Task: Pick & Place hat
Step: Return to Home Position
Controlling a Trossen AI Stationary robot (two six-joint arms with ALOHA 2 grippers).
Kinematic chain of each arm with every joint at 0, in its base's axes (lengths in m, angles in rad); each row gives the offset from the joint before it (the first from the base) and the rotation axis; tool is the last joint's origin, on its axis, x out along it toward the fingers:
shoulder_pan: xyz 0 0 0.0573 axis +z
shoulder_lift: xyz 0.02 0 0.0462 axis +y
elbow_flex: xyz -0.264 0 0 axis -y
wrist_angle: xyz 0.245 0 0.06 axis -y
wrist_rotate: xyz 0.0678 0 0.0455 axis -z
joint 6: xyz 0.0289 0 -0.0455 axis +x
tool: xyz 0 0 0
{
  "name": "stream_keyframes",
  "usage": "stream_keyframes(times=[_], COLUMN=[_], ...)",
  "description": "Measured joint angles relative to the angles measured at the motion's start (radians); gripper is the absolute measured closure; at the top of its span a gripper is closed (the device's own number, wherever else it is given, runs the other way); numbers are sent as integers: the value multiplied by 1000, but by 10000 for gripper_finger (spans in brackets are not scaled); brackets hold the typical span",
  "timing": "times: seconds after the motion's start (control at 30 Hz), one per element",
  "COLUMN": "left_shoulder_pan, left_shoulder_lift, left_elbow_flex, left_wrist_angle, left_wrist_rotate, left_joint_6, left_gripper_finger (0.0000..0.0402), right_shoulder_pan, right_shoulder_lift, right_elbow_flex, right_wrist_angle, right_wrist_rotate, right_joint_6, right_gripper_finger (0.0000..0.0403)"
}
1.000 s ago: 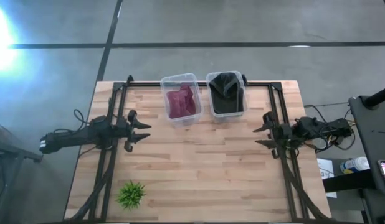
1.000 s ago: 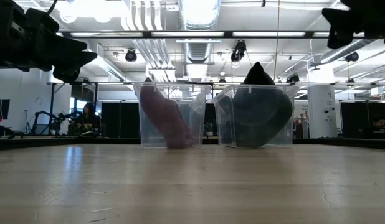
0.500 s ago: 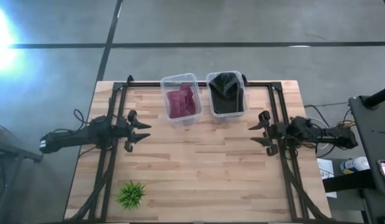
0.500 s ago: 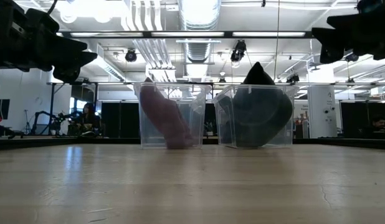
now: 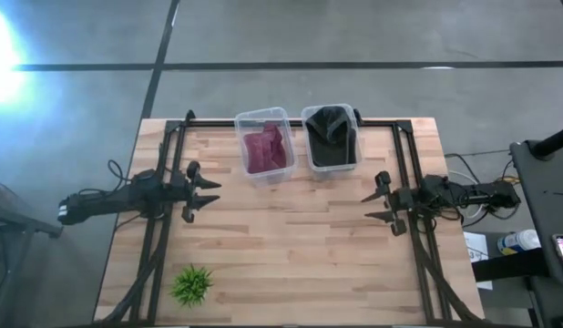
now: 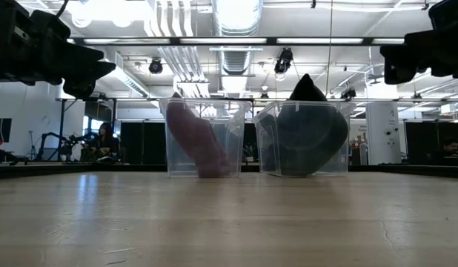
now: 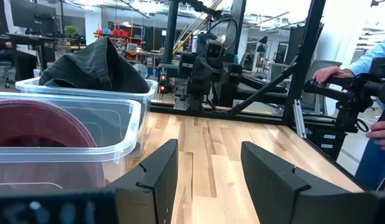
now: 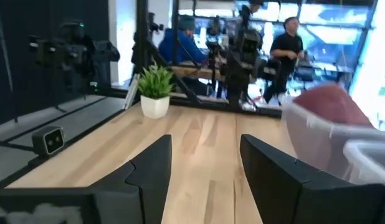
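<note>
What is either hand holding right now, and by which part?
Nothing. The left hand and right hand are both open and empty. The red cap is in the left bin, the black cap in the right bin.

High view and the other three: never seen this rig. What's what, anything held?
Two robot arms work at a wooden table. The high view looks straight down; the low view looks level across the tabletop; each wrist view looks forward from that arm's wrist. The left gripper and right gripper hover at the table's sides, both open, holding nothing. Two clear bins stand at the far edge: the left bin holds a red cap, the right bin black cap fabric. A small plant sits at the near left.
</note>
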Motion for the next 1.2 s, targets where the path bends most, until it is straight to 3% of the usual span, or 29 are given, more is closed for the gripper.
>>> stream_keyframes(times=[0.17, 1.2], left_shoulder_pan=[0, 0], left_shoulder_lift=[0, 0], left_elbow_flex=[0, 0], left_wrist_angle=[0, 1], left_wrist_rotate=[0, 0], left_joint_6=[0, 0], left_gripper_finger=[232, 232], right_shoulder_pan=[16, 2], right_shoulder_lift=[0, 2], right_elbow_flex=[0, 0], right_wrist_angle=[-11, -10], right_wrist_rotate=[47, 47], right_joint_6=[25, 22], right_gripper_finger=[216, 216])
